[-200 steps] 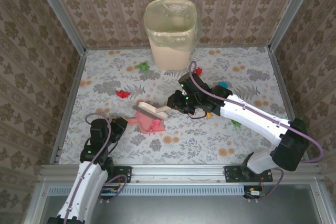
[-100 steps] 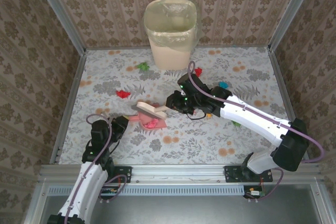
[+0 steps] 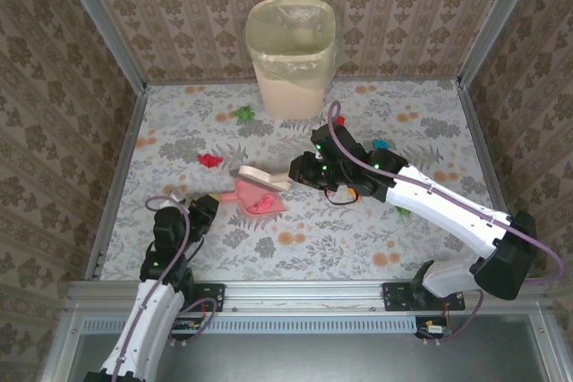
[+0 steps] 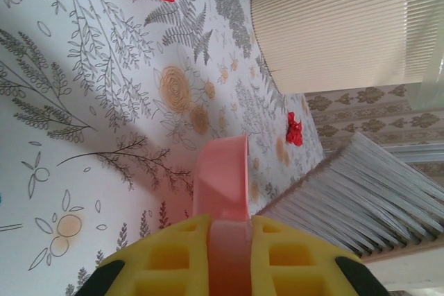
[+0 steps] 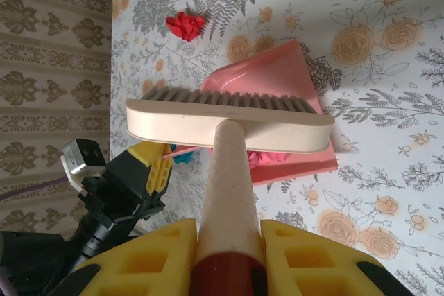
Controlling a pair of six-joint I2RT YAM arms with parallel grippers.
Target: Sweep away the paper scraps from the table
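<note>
Your left claw grips the handle of the pink plastic dustpan, and your right claw grips the cream bristle brush. Press the pan lip flat on the flower-print table. The red crumpled paper scrap lies left of it.

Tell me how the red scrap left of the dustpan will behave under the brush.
The red scrap is tiny and crumpled beside the brush, so it is probably light and should slide easily on the flat table. Its uneven folds suggest it may tumble sideways or snag in the bristles rather than run straight into the dustpan.
</note>
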